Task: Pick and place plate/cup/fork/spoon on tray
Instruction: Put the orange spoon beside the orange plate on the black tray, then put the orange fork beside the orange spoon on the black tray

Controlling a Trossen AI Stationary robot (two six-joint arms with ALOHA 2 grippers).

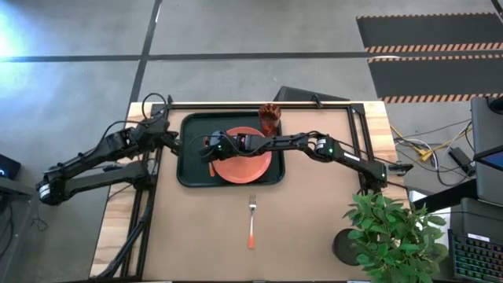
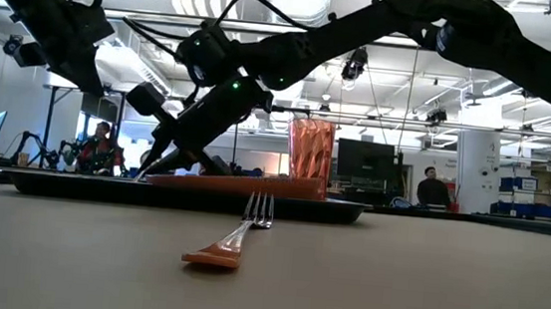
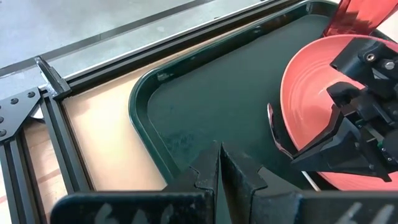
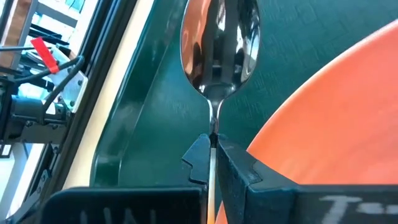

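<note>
You are looking at the right gripper [image 4: 211, 149] pinching the spoon [image 4: 219, 46] by its neck, over the tray [image 1: 192, 177] at the high view's centre, just left of the plate [image 1: 250, 167]. The left gripper [image 3: 219, 163] is sitting closed and empty at the tray's left edge. The cup [image 1: 269, 118] is standing at the tray's upper right; the fork [image 1: 252, 216] is lying below the tray.
</note>
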